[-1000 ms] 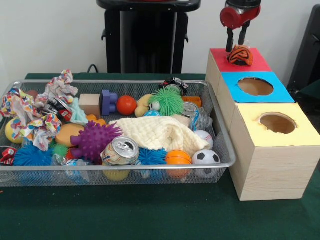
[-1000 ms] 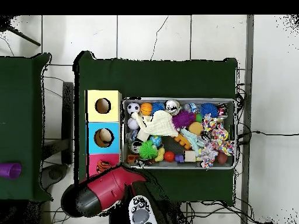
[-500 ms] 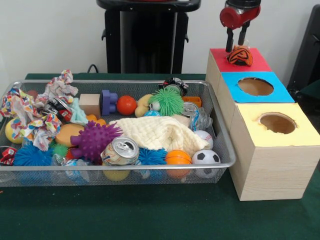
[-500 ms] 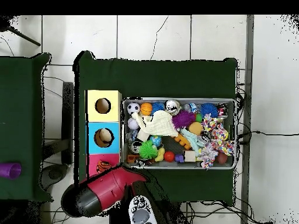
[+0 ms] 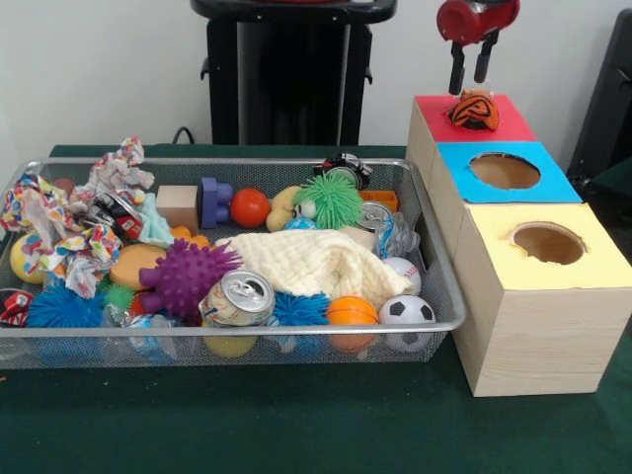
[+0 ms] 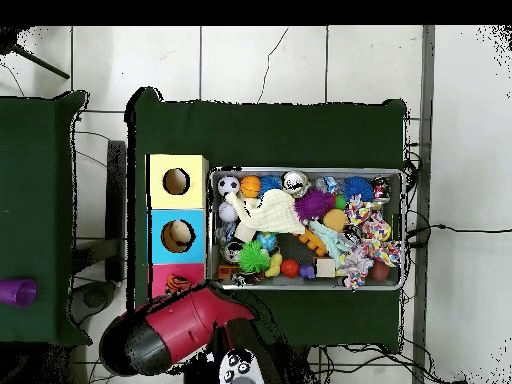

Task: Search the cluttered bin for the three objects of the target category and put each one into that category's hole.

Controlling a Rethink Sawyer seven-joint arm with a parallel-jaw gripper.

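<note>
Hovering above the red-topped box (image 5: 472, 117), the gripper (image 5: 470, 71) hangs with its two black fingers (image 5: 457, 72) spread a little and nothing between them. Directly below, at its 6 o'clock, an orange and black striped ball (image 5: 474, 109) sits on the red top, apparently lodged in that box's hole, though the opening itself is hidden under it. The fingertips stand just clear of the ball. In the front view the blue-topped box (image 5: 504, 173) and the yellow-topped box (image 5: 548, 247) follow in a row toward 5 o'clock from the red one, each with an open round hole. At 9 o'clock from the boxes lies the wire mesh bin (image 5: 434, 267), crowded with a purple spiky ball (image 5: 183, 276), a drinks can (image 5: 239, 296), a cream cloth (image 5: 306, 262), a small soccer ball (image 5: 407, 311) and a green fuzzy ball (image 5: 329, 200). From overhead, the red arm (image 6: 165, 330) covers the red box's near edge.
</note>
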